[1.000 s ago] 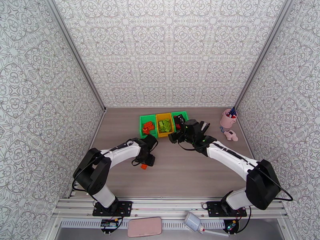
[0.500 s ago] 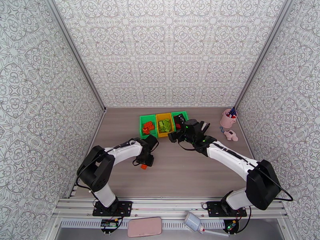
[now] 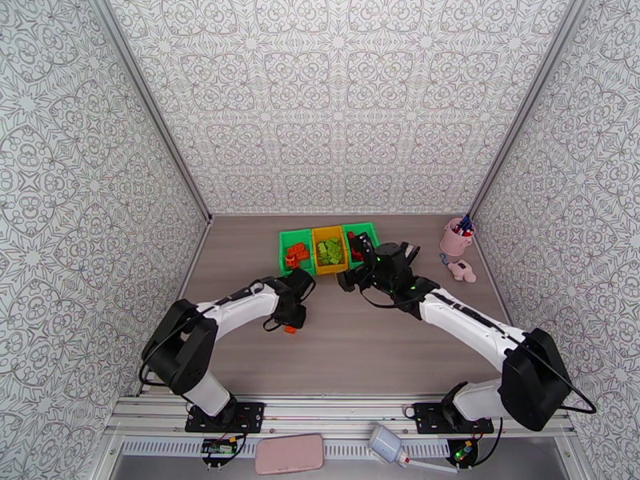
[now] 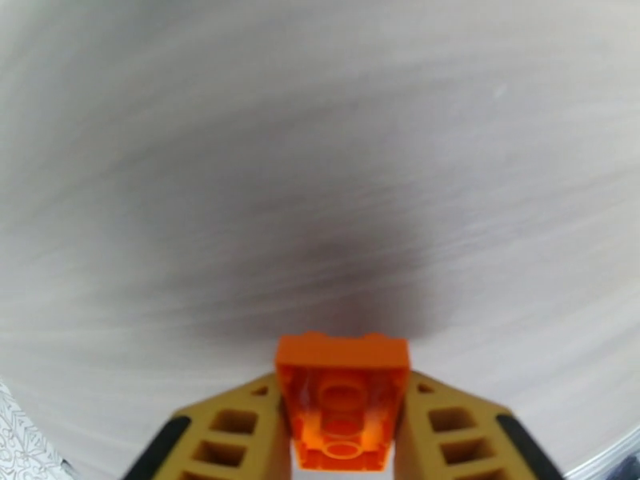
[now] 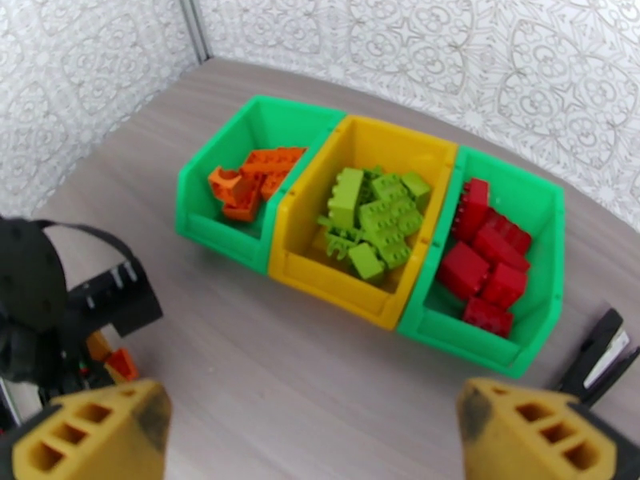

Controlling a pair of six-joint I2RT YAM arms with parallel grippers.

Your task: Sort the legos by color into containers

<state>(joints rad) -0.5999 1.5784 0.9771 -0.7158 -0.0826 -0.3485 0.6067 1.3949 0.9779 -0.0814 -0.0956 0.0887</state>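
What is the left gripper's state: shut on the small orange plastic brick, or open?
Shut on it. The left gripper has its yellow fingers pressed against both sides of the orange brick.

Pen cup: a pink round plastic cup (image 3: 456, 238) is standing upright on the table, holding red and blue pens (image 3: 463, 226).
Small object: a pale pink rounded item (image 3: 462, 271) is lying just beside the cup, on its near side.
Tabletop: a grey-brown wood-grain surface (image 3: 360, 354) is carrying the cup.
Walls: white ornament-patterned panels (image 3: 336, 98) are rising behind the cup.
Phone: a pink flat rectangular slab (image 3: 289, 454) is lying well apart from the cup, nearer and leftward.
Stapler: a black elongated stapler (image 5: 596, 358) is lying flat; its place against the cup cannot be told.
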